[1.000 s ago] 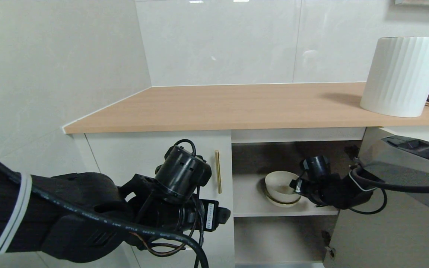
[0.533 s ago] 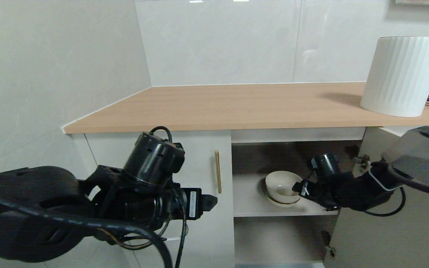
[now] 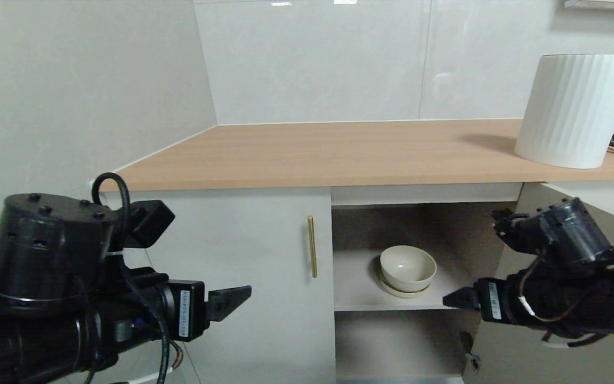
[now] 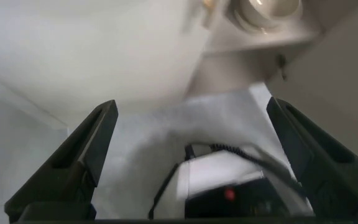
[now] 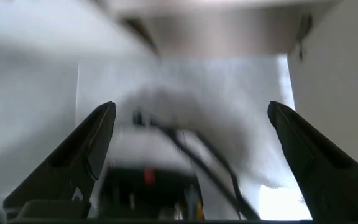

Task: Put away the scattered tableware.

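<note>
The bowl (image 3: 408, 265) is sitting on a plate (image 3: 398, 291) on the upper shelf (image 3: 355, 290) of the open cupboard (image 3: 243, 240), below the table (image 3: 339, 154). The left end effector (image 4: 191, 115) and the right end effector (image 5: 191, 115) are hovering in front of the cupboard, each with its fingers spread wide apart.
</note>
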Controlling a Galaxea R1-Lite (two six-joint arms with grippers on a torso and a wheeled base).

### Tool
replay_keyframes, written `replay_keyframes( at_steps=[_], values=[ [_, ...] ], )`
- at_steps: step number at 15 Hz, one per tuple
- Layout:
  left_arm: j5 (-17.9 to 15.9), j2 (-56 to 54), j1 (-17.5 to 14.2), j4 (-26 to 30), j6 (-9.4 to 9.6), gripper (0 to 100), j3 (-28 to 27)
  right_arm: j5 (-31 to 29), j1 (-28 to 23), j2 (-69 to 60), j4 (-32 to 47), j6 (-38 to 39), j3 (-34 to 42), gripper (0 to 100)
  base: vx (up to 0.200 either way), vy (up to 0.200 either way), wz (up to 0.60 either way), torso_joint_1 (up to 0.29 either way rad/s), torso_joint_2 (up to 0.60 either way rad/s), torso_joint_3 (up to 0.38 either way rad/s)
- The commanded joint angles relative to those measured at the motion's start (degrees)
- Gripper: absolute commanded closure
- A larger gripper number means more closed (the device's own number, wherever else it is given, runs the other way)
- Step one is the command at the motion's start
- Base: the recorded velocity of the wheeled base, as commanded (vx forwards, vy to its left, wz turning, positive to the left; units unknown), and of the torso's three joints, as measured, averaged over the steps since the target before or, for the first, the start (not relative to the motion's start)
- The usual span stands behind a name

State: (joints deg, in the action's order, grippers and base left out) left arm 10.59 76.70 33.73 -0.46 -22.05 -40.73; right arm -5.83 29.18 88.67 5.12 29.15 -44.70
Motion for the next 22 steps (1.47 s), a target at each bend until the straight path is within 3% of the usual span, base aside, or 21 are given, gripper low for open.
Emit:
replay_keyframes(
  at_steps=[1, 3, 6, 22],
  values=[
    [-0.1, -3.0, -2.8, -3.8, 0.26, 0, 3.6, 0.9, 1.7, -10.1, 3.7, -0.2, 0.9, 0, 0.0, 0.0, 0.0, 0.0, 0.0, 0.0],
    [-0.2, -3.2, -2.9, -6.7, 1.05, 0, 5.0, 1.2, 1.8, -10.1, 3.8, -0.3, 1.2, 0, 0.0, 0.0, 0.0, 0.0, 0.0, 0.0],
    [-0.2, -2.2, -2.9, -6.6, 1.4, 0, 4.9, 1.3, 1.8, -9.7, 4.4, -0.6, 1.3, 0, 0.0, 0.0, 0.0, 0.0, 0.0, 0.0],
    [-0.2, -0.9, -2.2, -6.5, 1.4, 0, 5.3, 1.3, 1.8, -8.2, 4.4, -1.7, 2.1, 0, -0.2, 0.0, 0.0, 0.003, 0.01, 0.0]
  ],
)
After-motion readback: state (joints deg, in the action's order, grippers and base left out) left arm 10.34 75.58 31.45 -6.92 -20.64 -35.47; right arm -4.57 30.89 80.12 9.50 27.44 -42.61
